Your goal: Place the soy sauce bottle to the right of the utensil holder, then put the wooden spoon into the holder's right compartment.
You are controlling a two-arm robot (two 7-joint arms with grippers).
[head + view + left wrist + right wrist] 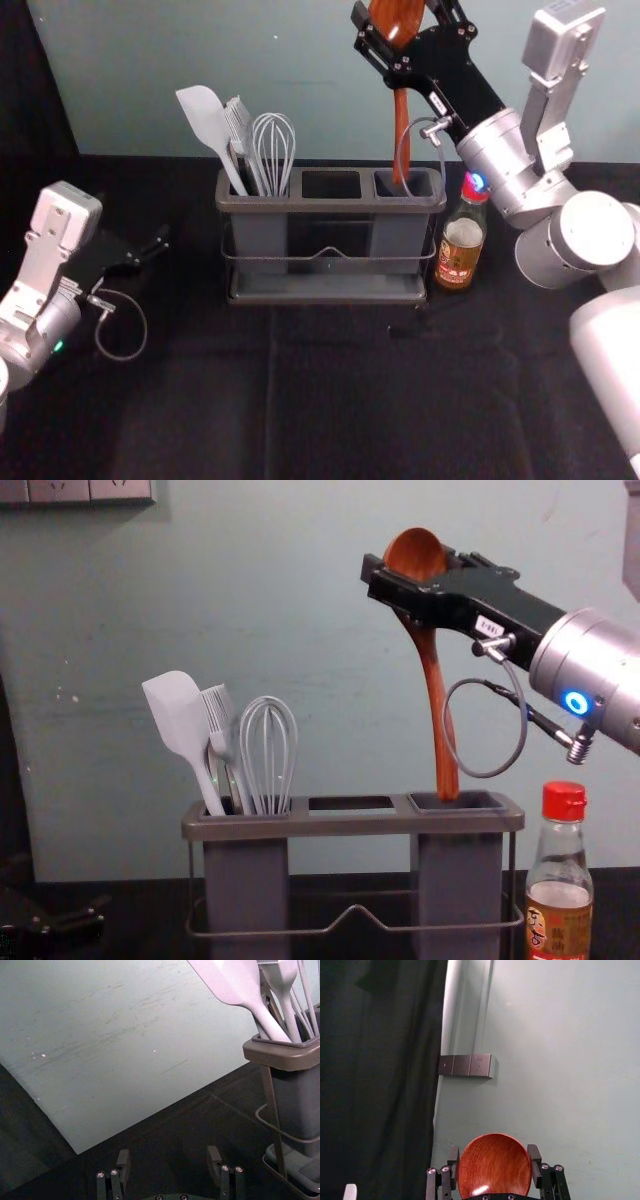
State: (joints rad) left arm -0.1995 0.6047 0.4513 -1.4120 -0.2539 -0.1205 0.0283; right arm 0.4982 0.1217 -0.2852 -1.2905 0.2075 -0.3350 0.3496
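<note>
Scuffed grey-green wall (125,1035), black curtain (380,1085), row of sockets (462,1065)

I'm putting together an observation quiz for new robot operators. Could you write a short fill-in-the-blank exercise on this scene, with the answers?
1. The soy sauce bottle has a ____ cap.
2. Up above the utensil holder, the wooden spoon is gripped by the ____ claw.
3. The spoon's handle points ____.
4. The whisk stands in the holder's ____ compartment.

Missing words: red; right; down; left
</note>
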